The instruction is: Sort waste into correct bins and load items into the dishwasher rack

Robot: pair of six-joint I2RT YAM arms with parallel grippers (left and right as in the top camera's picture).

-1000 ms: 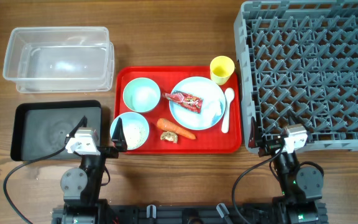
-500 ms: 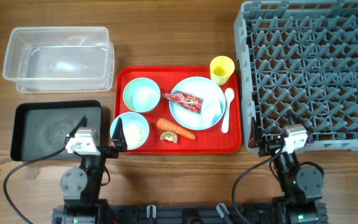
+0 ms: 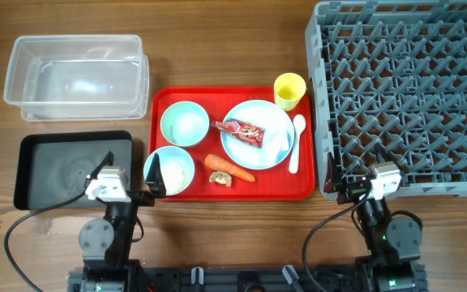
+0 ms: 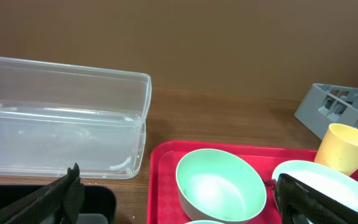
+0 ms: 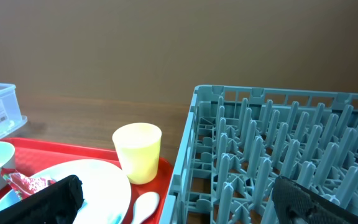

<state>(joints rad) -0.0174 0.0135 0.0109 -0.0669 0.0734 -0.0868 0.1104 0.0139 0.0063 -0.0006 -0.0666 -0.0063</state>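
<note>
Grey rack [image 3: 404, 97] is set at the table's right side, pegs upright, nothing loaded. Red tray [image 3: 209, 105] is placed at centre. Clear tub [image 3: 77, 77] is seen at far left, black tray [image 3: 63, 170] just in front of it.

On the red tray:
- Plate [image 3: 250, 109], with red wrapper [image 3: 243, 130] and white napkin [image 3: 278, 142] laid on it.
- Two bowls at the left: rear bowl [image 3: 185, 124], front bowl [image 3: 159, 162] with rice [image 3: 177, 172] in it.
- Yellow cup [image 3: 290, 89], upright at the rear right corner.
- Spoon [image 3: 296, 144], beside the plate.
- Carrot [image 3: 229, 168], with a brown scrap [image 3: 221, 178] touching it.

Left gripper [image 4: 176, 177] and right gripper [image 5: 176, 183] are spread wide; nothing is held.
</note>
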